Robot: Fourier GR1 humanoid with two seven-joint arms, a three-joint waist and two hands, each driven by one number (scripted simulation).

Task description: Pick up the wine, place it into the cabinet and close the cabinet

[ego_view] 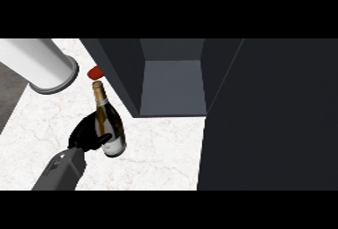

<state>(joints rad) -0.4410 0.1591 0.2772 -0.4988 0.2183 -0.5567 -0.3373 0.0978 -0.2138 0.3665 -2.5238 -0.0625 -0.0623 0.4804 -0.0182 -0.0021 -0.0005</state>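
Note:
The wine bottle (109,127) is dark with a gold-foil neck and a pale label, and it stands tilted a little over the marble counter (158,152). My left hand (87,133) sits at its left side with fingers and thumb curled round the lower body. The dark cabinet (173,87) stands open just to the right of the bottle, its grey inner shelf showing. Its door (271,116) is swung out as a large dark panel on the right. My right hand shows nowhere.
A large white cylinder with a grey rim (41,62) lies at the upper left. A small red object (94,72) sits behind the bottle's neck, against the cabinet's left wall. The counter's left edge runs along a grey strip (10,96).

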